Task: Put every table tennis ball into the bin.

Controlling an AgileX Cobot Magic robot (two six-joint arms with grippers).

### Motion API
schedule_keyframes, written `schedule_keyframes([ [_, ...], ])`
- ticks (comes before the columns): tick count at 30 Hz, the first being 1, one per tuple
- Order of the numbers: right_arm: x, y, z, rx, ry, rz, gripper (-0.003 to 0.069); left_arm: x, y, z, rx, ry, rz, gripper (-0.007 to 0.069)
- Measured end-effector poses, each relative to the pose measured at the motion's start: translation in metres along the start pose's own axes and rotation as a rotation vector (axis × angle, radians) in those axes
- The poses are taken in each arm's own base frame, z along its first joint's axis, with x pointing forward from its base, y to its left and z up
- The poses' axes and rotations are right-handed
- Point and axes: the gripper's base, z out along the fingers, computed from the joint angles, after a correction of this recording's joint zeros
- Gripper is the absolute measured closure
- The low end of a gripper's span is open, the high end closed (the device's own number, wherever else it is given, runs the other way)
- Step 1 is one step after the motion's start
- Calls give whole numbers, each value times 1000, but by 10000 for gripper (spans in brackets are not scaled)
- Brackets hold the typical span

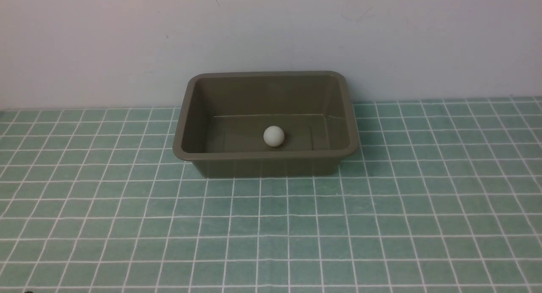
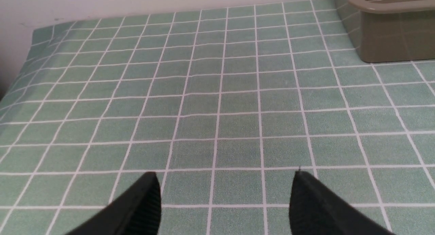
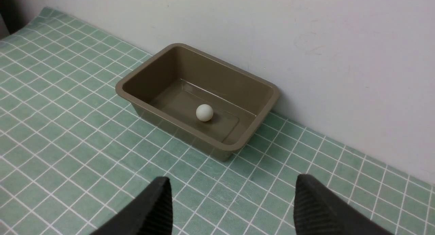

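Note:
The white table tennis ball (image 1: 273, 136) lies on the floor of the olive-brown bin (image 1: 265, 156), near its middle. The bin stands against the back wall of the table. The right wrist view shows the same ball (image 3: 204, 112) inside the bin (image 3: 190, 134). My right gripper (image 3: 231, 187) is open and empty, above the cloth, short of the bin. My left gripper (image 2: 224, 184) is open and empty over bare cloth, with a corner of the bin (image 2: 390, 34) off to one side. Neither arm shows in the front view.
A green checked cloth (image 1: 271, 225) covers the table. A plain pale wall (image 1: 271, 34) rises right behind the bin. The left wrist view shows the cloth's far edge (image 2: 34, 34).

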Motion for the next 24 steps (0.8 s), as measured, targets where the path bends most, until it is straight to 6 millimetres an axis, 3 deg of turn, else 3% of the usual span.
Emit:
schedule_keyframes([
  [10, -1, 4, 0, -49, -13, 50, 218, 0, 0, 0, 0, 0, 0, 165],
  [15, -2, 5, 15, -62, -82, 79, 218, 0, 0, 0, 0, 0, 0, 165],
  [18, 9, 4, 41, -53, -90, 92, 218, 0, 0, 0, 0, 0, 0, 165],
  [19, 20, 3, 60, -45, -84, 103, 218, 0, 0, 0, 0, 0, 0, 165],
  [23, 55, 4, 103, -26, -49, 127, 218, 0, 0, 0, 0, 0, 0, 165],
  [24, 57, 4, 104, -24, -50, 127, 218, 0, 0, 0, 0, 0, 0, 165],
])
